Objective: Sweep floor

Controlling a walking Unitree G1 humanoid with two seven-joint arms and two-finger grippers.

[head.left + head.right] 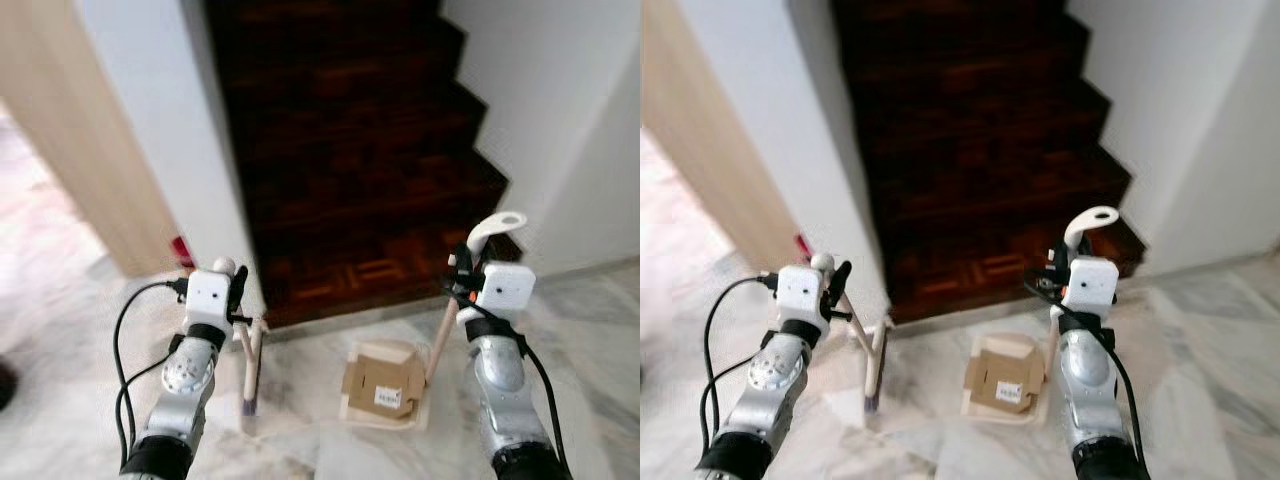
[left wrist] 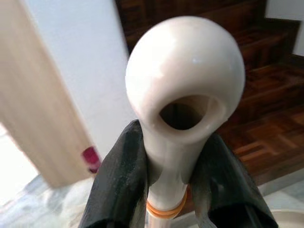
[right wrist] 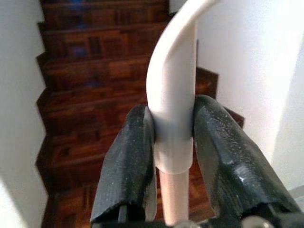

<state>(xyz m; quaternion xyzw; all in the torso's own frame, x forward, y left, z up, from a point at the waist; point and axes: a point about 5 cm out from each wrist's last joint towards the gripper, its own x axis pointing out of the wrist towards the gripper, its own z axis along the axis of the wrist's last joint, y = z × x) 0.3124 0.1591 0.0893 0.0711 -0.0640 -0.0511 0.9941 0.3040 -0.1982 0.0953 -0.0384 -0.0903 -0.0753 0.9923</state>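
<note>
Broom handle [image 2: 183, 118] is clamped btwn the left gripper [image 1: 236, 290] fingers, lower left of frame; broom head [image 1: 248, 403] is set on marble floor [image 1: 600, 340]. Dustpan handle [image 3: 173, 95] is gripped by right gripper [image 1: 462, 268], lower right. Dustpan [image 1: 385, 395] w/ cardboard piece [image 1: 382, 380] lies bottom centre, by dark stairs [image 1: 350, 130].

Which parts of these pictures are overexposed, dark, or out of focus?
Left eye view: the floor at far left is washed out by bright light, while the stairs are very dark. Left wrist view: the broom handle held by the left gripper is sharp, the background soft. Right wrist view: the dustpan handle in the right gripper is clear, the fingers slightly blurred.
</note>
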